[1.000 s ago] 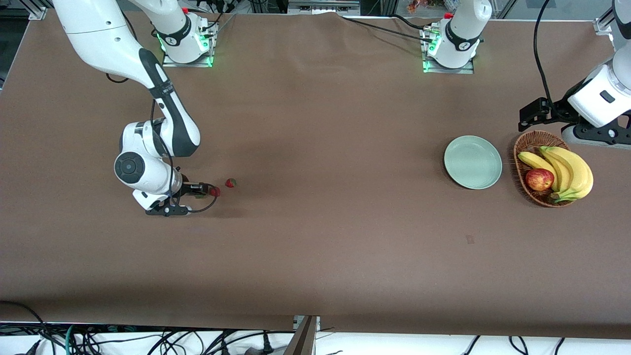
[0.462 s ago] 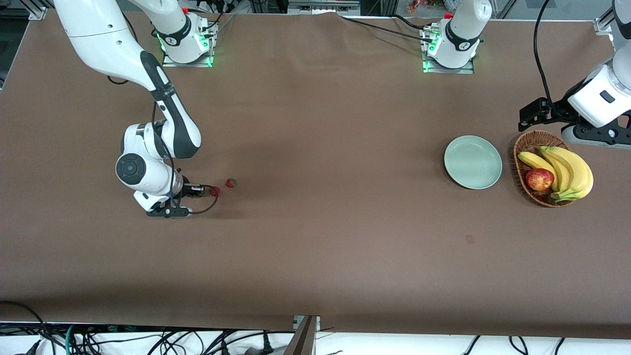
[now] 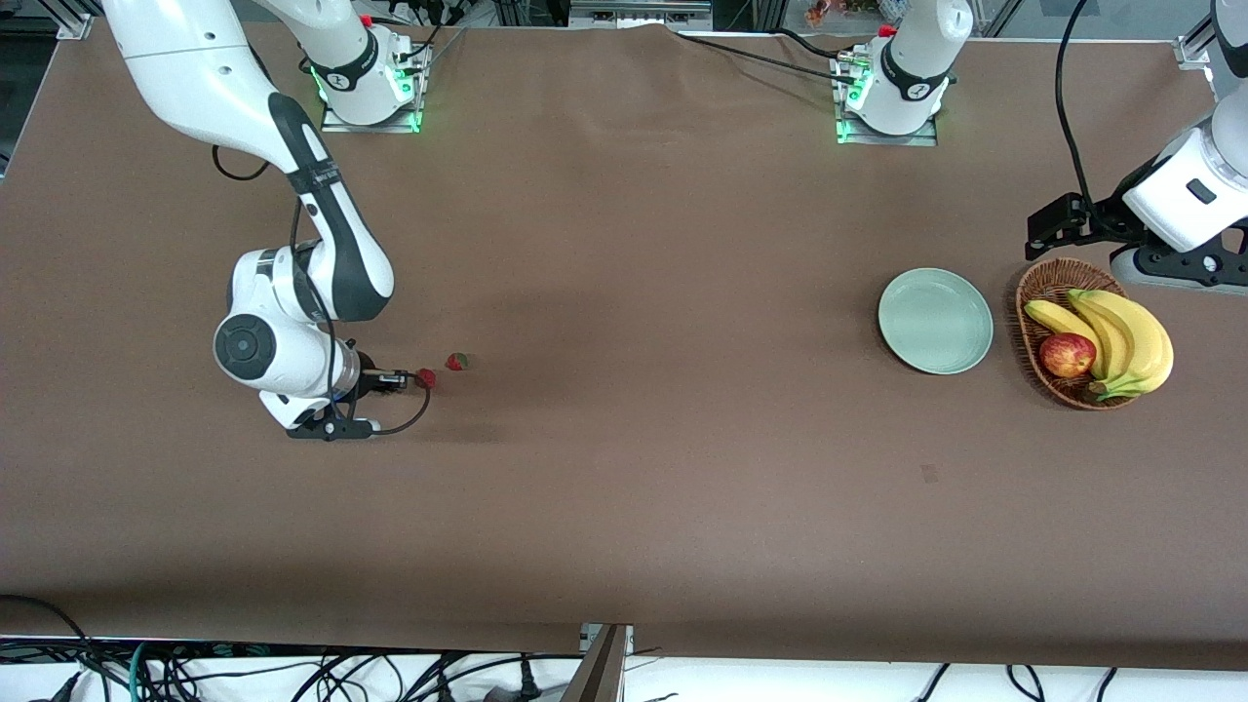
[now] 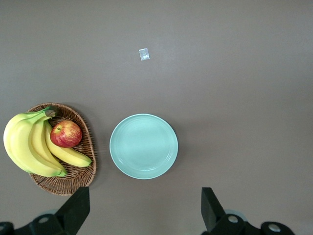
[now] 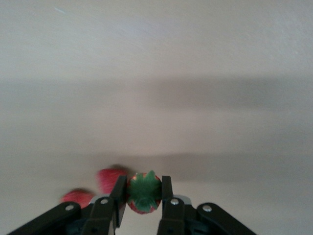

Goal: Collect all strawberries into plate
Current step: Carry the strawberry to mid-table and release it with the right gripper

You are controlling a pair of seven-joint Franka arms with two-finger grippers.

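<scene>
While right pincer [image 5: 142, 193] grips strawberry [image 5: 143, 192], cap faces wrist.

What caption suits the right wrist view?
Right pincer shut on a strawberry, two more berries beside it.

Big desk [image 3: 624, 292] covered in plain brown matte cloth, a few soft creases up near the top edge. Lighting's even, just faint soft shadows on the cloth. Two metal base plates [image 3: 370, 112] bolted at the top edge glow green. Black cables [image 3: 751, 54] run across that end, and there's a whole tangle of cables [image 3: 195, 673] on the pale floor under the near edge. Small pale scrap [image 4: 144, 54] lying on the cloth too.
</scene>
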